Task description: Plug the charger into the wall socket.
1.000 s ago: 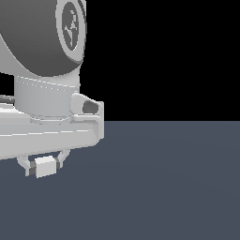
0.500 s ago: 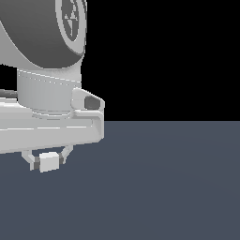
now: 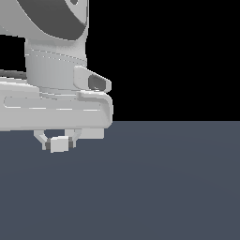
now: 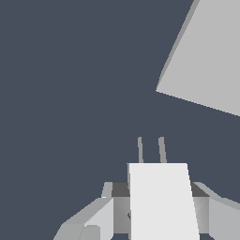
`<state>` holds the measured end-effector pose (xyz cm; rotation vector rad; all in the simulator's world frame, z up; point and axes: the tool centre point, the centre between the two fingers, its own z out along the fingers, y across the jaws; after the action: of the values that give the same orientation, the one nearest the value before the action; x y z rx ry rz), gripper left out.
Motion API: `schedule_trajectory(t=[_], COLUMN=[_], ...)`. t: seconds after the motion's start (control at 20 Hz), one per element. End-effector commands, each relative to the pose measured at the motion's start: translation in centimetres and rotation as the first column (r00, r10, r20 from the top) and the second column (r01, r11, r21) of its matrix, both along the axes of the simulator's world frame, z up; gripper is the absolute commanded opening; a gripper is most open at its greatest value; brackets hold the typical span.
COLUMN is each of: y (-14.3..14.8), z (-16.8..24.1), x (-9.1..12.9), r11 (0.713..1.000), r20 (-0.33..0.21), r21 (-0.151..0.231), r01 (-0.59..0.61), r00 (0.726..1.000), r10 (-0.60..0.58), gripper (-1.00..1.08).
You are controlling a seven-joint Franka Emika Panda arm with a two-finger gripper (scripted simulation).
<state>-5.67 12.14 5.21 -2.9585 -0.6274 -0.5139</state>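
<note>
1. Exterior view: the Panda arm (image 3: pixel 51 61) fills the upper part of the exterior view's left, its pale body ending in a broad flat hand section. Below that section hangs the gripper (image 3: pixel 59 143), its two short fingers (image 3: pixel 43 139) closed against the sides of the charger (image 3: pixel 60 145), a small white block held clear of the dark grey floor (image 3: pixel 164 187). The block is level, slightly wider than tall. The background above the floor is black. The wall socket appears in part in this view, as a light-grey plate below and behind the hand section's right end.

2. Wrist view: the charger (image 4: pixel 161 201) sits in the foreground as a bright white box, clamped between the gripper's fingers (image 4: pixel 101 218), which press on it from either side. Two thin grey prongs (image 4: pixel 151 150) stick out of the block's far end, side by side and parallel. Beyond them, well apart from the prongs, a corner of the wall socket (image 4: pixel 206 61) shows as a flat light-grey plate cut off by the picture's edge. Its holes are out of sight. The plate is offset to one side of the line of the prongs, with dark grey floor (image 4: pixel 70 93) between them.
</note>
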Motion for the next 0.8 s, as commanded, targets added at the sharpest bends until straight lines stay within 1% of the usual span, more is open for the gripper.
schedule_trajectory(t=[0.0,0.35,0.75], y=[-0.5,-2.0,-2.9], z=[1.0,3.3,4.5], x=[0.2,0.5,0.5], r11=[0.998,0.974,0.948], r20=[0.001,0.0,-0.002], r21=[0.002,0.002,-0.002], r01=[0.068,0.228,0.319], r00=[0.998,0.974,0.948], r10=[-0.068,-0.228,-0.319], gripper=[-1.0,-1.0,-1.0])
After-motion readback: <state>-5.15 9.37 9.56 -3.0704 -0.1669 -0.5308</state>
